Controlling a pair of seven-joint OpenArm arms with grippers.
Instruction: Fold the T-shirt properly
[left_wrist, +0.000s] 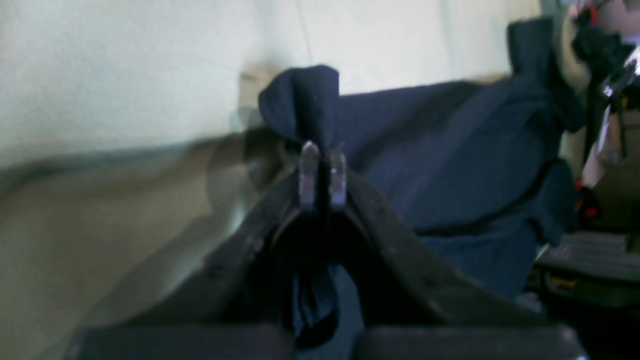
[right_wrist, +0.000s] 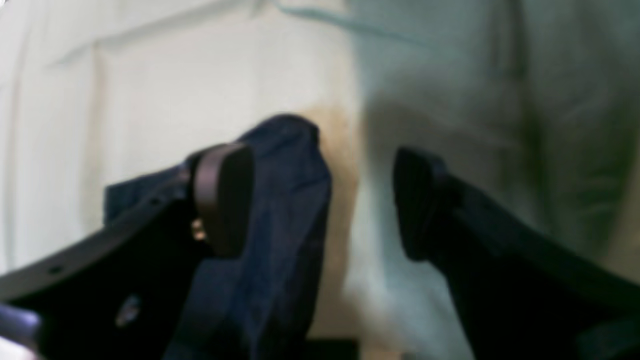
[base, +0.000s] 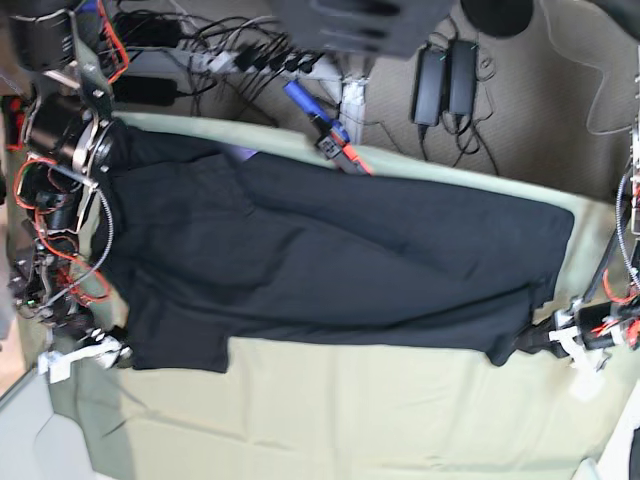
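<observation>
The black T-shirt (base: 330, 255) lies spread plain side up across the pale green table cloth (base: 350, 410), stretched between the two arms. My left gripper (base: 528, 344) is at the shirt's right near corner. In the left wrist view it (left_wrist: 323, 172) is shut on a bunch of the dark fabric (left_wrist: 450, 150), which rises above the fingertips. My right gripper (base: 108, 352) is at the shirt's left near corner. In the right wrist view it (right_wrist: 320, 200) is open, and a fold of the shirt (right_wrist: 285, 200) lies against one finger (right_wrist: 222, 197).
Cables and a power strip (base: 230, 55) lie beyond the table's far edge, with two black adapters (base: 450, 75) and a blue and red tool (base: 325, 125). The right arm's body and wiring (base: 60, 160) stand at the left edge. Bare cloth shows in front of the shirt.
</observation>
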